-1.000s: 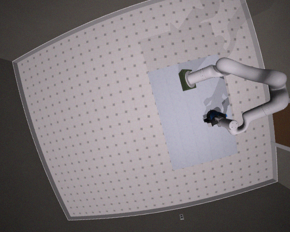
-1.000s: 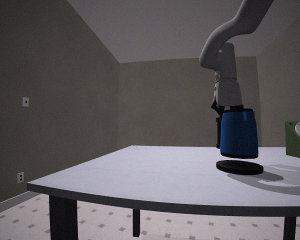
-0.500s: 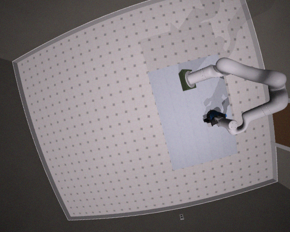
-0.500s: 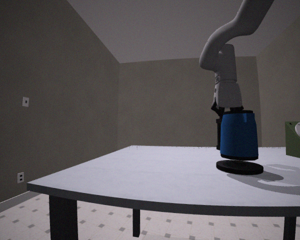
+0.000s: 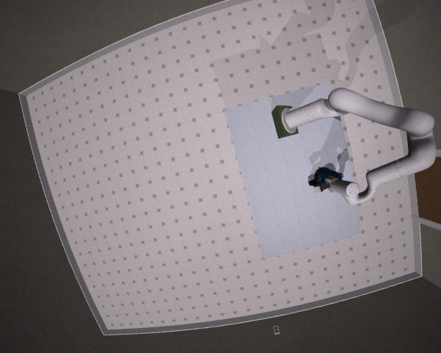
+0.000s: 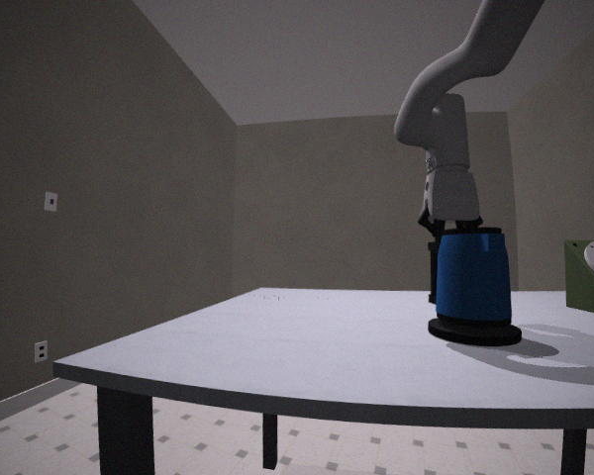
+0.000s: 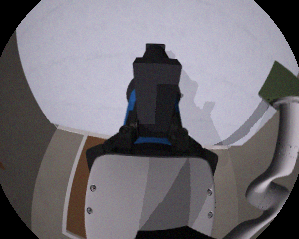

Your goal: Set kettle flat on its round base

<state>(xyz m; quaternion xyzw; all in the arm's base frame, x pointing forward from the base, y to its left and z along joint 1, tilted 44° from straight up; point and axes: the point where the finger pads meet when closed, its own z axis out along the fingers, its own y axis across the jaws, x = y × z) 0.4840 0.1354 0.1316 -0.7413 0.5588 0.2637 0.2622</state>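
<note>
The blue kettle [image 6: 472, 276] [image 5: 320, 175] stands upright over the black round base [image 6: 507, 335] on the grey table [image 6: 287, 332] [image 5: 289, 212]. Its dark bottom ring meets the disk with no gap that I can make out. My gripper [image 6: 435, 227] [image 7: 153, 109] comes down from above and is shut on the kettle's black handle [image 6: 432, 270] [image 7: 156, 90] on the kettle's far left side. In the wrist view a strip of the blue body [image 7: 132, 111] shows beside the handle. In the overhead view the arm's wrist hides part of the kettle and the base.
The arm's green mount block [image 5: 279, 123] [image 6: 584, 281] [image 7: 279, 80] stands on the table to the right of the kettle. The arm's links arch over the table's right side. The table's front edge [image 6: 338, 404] lies well in front of the base.
</note>
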